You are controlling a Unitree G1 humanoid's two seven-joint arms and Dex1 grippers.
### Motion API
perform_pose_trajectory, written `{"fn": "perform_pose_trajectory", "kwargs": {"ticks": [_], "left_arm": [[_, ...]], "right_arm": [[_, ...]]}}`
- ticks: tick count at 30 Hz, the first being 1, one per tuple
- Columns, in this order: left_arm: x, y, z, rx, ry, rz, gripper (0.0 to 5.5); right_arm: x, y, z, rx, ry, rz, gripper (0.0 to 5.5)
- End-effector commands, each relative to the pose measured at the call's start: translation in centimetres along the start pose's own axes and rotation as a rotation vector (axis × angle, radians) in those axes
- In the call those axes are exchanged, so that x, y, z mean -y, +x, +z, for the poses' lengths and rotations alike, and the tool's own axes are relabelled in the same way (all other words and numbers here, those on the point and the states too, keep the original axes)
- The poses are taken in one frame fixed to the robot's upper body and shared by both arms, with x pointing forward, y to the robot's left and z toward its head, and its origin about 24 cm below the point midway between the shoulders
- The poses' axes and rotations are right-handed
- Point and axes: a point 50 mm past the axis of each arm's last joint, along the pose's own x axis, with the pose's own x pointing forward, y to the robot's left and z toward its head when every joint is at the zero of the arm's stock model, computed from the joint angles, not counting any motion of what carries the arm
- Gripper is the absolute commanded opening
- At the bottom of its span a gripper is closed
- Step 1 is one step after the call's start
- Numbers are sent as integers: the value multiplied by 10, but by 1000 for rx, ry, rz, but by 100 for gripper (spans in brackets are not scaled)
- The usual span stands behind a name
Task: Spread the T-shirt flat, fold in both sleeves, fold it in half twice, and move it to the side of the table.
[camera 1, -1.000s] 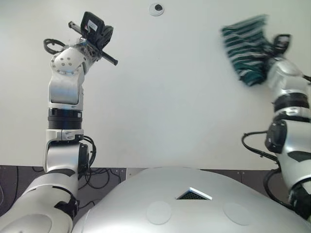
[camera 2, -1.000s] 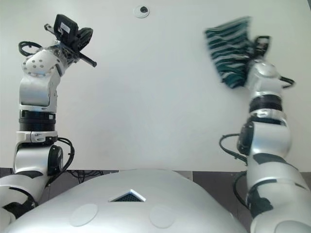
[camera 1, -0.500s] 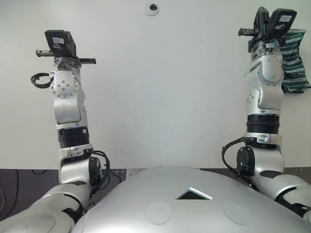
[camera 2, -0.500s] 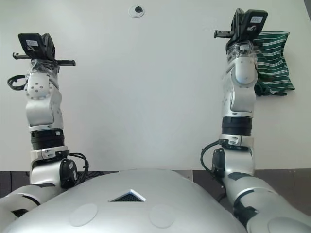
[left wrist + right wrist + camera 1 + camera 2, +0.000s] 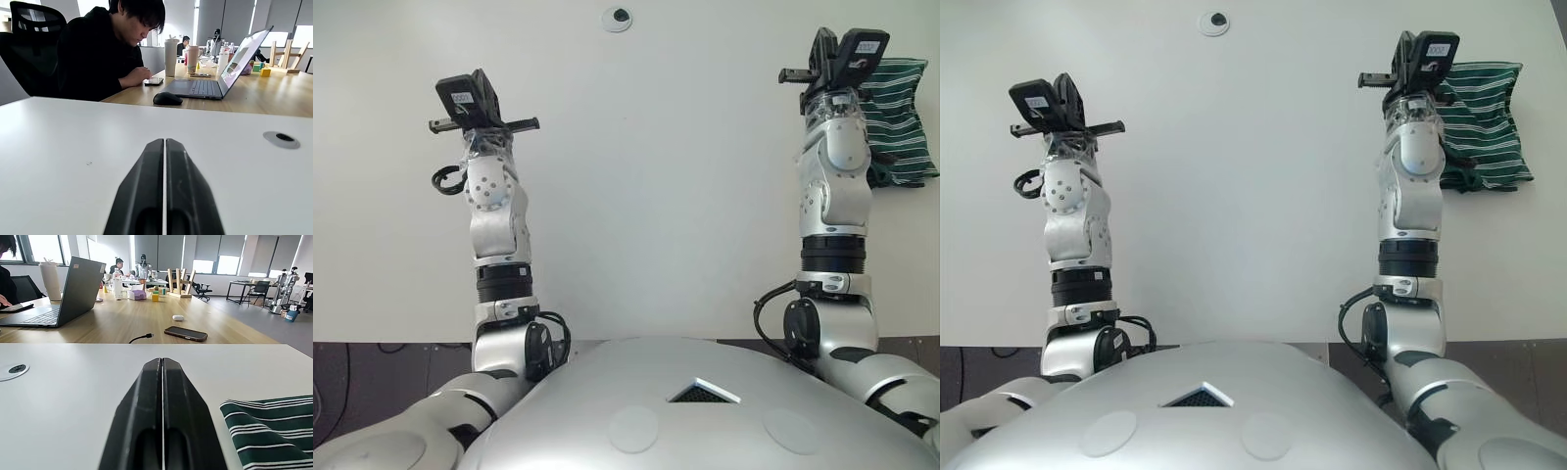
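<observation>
So where we're at: the T-shirt (image 5: 901,117) is folded into a compact green-striped bundle and lies by the table's (image 5: 656,196) right edge, up toward the far right corner. By our reckoning the spreading, the sleeves and both half-folds are done and the "move it to the side" bit looks done too, so this is the tail end of the job.

Our right claw (image 5: 161,363) is clenched with nothing in it. The two fingers are pressed flat together, and it sits just beside the shirt on the side toward the table's middle, not touching the cloth as far as we can tell. Our left claw (image 5: 165,142) is clenched and empty as well. It hangs over the left half of the table toward the far edge, well apart from the shirt, with the round cable port (image 5: 617,18) off ahead of it at the far edge.

As for the next move, we'd say there's not much left. The bundle's near edge looks a bit rumpled, so if anything needs doing it's a tidy-up nudge there, with the right claw being the closer one. Otherwise we just pull both arms back from the table without dragging the cloth.
</observation>
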Motion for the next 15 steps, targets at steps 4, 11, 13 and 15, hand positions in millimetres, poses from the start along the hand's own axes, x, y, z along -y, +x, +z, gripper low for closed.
{"fn": "perform_pose_trajectory", "kwargs": {"ticks": [4,11,13,15], "left_arm": [[3,7,-6,11,13,-3,3],[9,11,-6,24,12,-16,3],[10,10,-7,21,17,-23,3],[10,10,-7,20,23,-32,3]], "right_arm": [[-8,17,10,52,-10,22,0],[-5,14,2,47,-12,16,0],[-2,13,0,42,-13,9,0],[-1,11,-3,35,-16,4,0]]}}
